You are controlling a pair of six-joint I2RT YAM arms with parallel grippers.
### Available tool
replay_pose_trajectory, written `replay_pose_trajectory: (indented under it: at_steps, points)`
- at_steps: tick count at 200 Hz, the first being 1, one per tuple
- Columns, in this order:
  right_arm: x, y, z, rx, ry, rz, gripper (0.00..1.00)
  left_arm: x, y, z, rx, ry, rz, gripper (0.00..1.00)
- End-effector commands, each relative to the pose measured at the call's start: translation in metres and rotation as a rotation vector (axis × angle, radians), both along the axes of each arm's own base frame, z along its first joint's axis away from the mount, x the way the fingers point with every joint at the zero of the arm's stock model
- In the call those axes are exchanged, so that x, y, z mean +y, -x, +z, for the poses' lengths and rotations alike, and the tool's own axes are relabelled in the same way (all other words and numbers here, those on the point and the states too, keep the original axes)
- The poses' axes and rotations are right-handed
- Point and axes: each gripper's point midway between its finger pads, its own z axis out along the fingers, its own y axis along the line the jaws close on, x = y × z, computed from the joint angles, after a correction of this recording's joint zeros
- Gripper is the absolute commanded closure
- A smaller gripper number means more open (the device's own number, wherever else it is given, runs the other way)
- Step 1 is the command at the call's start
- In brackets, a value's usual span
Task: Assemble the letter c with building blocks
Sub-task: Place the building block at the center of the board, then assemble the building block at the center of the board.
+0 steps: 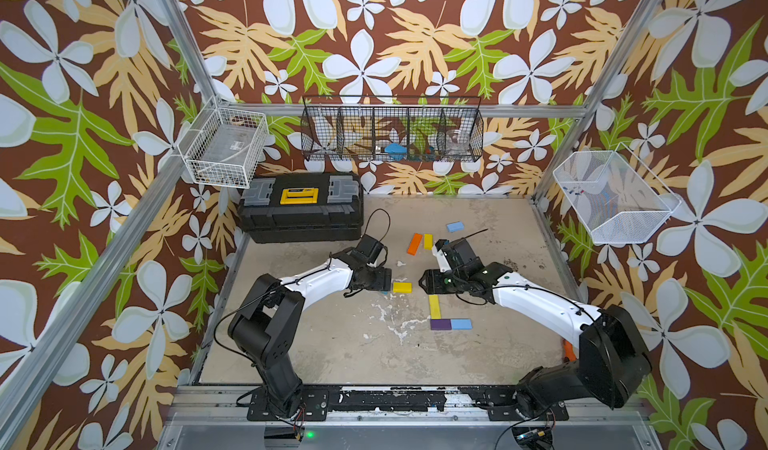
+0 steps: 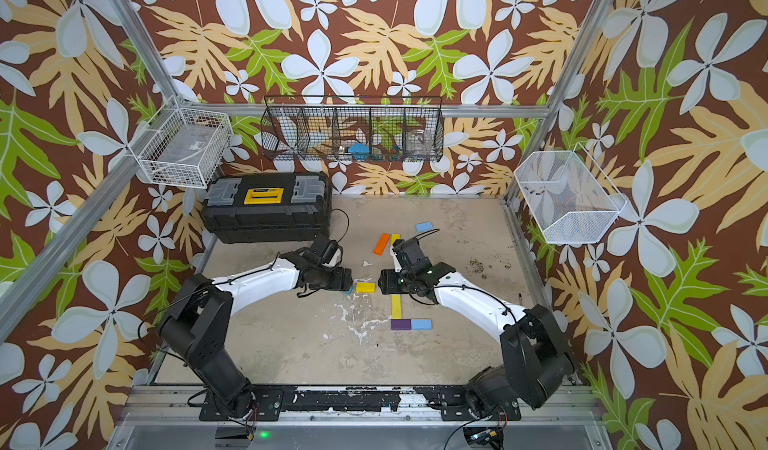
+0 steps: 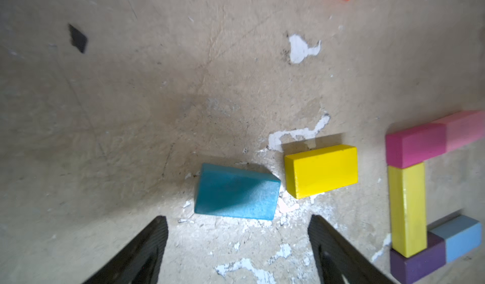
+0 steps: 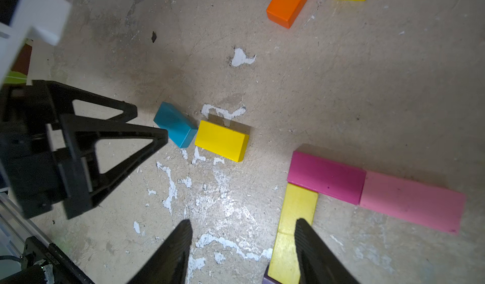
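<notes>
The teal block (image 3: 236, 192) lies on the surface (image 3: 131, 112), just left of the short yellow block (image 3: 321, 171). Its long side runs left to right. The left fingers (image 3: 147, 248) hang right by it, spread wide, holding nothing. The right fingers (image 4: 173, 253) are apart too, farther off.

Brown wallpaper (image 1: 374, 32) with white flowers and green leaves covers every wall. The scuffed beige tabletop (image 1: 332, 344) shows white chipped patches. At centre left sits a yellow-handled black toolbox (image 1: 301, 215), below a white wire basket (image 1: 224, 153).
</notes>
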Motion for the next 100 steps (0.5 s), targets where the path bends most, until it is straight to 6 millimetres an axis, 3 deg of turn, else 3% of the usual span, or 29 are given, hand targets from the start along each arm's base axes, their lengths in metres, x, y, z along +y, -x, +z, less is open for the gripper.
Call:
replay_pose_trajectory:
  at_steps: [1,27,81,100]
  points:
    - [0.008,-0.005,0.004,-0.013,-0.022,0.016,0.36,0.004,-0.002,0.013,-0.025,0.062,0.031,0.09]
    - [0.016,-0.007,0.0,0.006,-0.044,0.037,0.36,0.011,-0.001,0.02,-0.033,0.171,0.058,0.0]
    - [0.042,0.004,-0.012,0.04,-0.065,0.101,0.37,-0.004,0.001,0.019,0.002,0.389,0.034,0.0]
    - [0.057,0.013,-0.014,0.042,-0.065,0.145,0.37,0.001,-0.004,0.019,0.003,0.437,0.067,0.0]
